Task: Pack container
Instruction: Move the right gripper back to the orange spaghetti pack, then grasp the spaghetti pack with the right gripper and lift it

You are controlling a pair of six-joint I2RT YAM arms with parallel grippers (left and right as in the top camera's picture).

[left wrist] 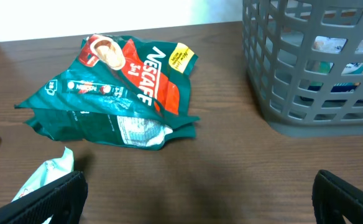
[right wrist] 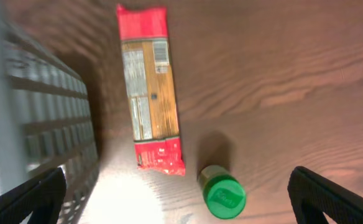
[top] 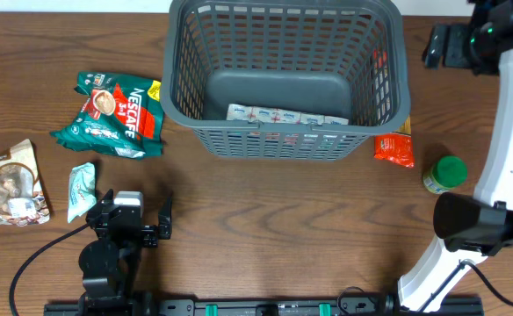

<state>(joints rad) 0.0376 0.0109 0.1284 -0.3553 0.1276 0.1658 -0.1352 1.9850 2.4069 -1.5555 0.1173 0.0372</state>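
Note:
The container is a large dark grey lattice basket (top: 375,83) at the back middle; its corner shows in the left wrist view (left wrist: 306,68) and its wall in the right wrist view (right wrist: 38,112). A row of white cartons (top: 285,116) lies on its floor. A green and red Nescafe bag (top: 111,114) (left wrist: 122,87) lies left of it. My left gripper (top: 138,209) (left wrist: 197,199) is open and empty, low over the table near a small teal-white packet (top: 81,189) (left wrist: 45,177). My right gripper (top: 438,46) (right wrist: 175,199) is open and empty, high above a long red packet (right wrist: 149,90) (top: 393,149).
A green-lidded jar (top: 445,174) (right wrist: 223,194) stands right of the red packet. A crumpled brown and white packet (top: 10,184) lies at the far left. The right arm's white base (top: 467,237) stands at the front right.

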